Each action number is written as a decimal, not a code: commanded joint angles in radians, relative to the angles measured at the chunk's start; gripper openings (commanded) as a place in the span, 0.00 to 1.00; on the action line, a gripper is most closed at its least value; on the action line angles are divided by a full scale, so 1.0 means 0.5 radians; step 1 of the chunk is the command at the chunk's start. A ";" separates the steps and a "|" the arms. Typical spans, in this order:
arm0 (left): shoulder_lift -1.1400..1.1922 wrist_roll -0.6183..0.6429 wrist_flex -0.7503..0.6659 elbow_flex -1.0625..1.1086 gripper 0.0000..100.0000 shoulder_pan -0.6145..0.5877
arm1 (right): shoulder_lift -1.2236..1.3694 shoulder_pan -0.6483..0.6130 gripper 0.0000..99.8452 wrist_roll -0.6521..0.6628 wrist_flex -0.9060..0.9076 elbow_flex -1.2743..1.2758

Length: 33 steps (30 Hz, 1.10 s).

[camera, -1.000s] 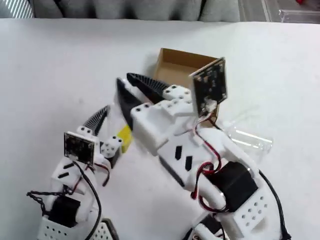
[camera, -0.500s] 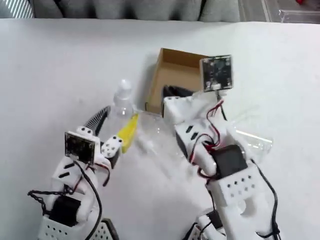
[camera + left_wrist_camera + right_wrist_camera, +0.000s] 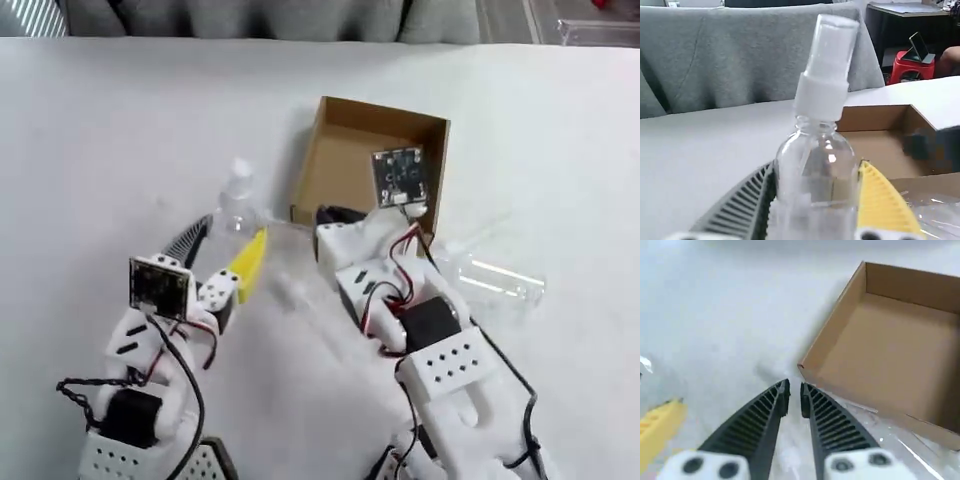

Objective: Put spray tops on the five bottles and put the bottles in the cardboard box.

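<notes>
A clear bottle (image 3: 233,205) with a white spray top (image 3: 826,65) stands upright on the white table, left of the cardboard box (image 3: 340,150). My left gripper (image 3: 236,226) is shut on the bottle's body, with the grey finger (image 3: 742,210) on one side and the yellow finger (image 3: 882,205) on the other. My right gripper (image 3: 338,214) hovers at the near edge of the box, shut with nothing between its black fingers (image 3: 765,415). The inside of the cardboard box (image 3: 890,355) is bare.
A clear bottle without a top lies on the table right of the right arm. Clear plastic (image 3: 900,442) lies by the box's near wall. A grey cloth (image 3: 740,55) hangs beyond the table's far edge.
The right arm has drawn back from above the bottle toward the box. The left gripper has stayed put with the bottle.
</notes>
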 commanded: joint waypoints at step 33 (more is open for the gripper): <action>-0.017 -0.003 0.012 -0.031 0.17 0.029 | -0.158 -0.370 0.02 0.028 -0.474 0.055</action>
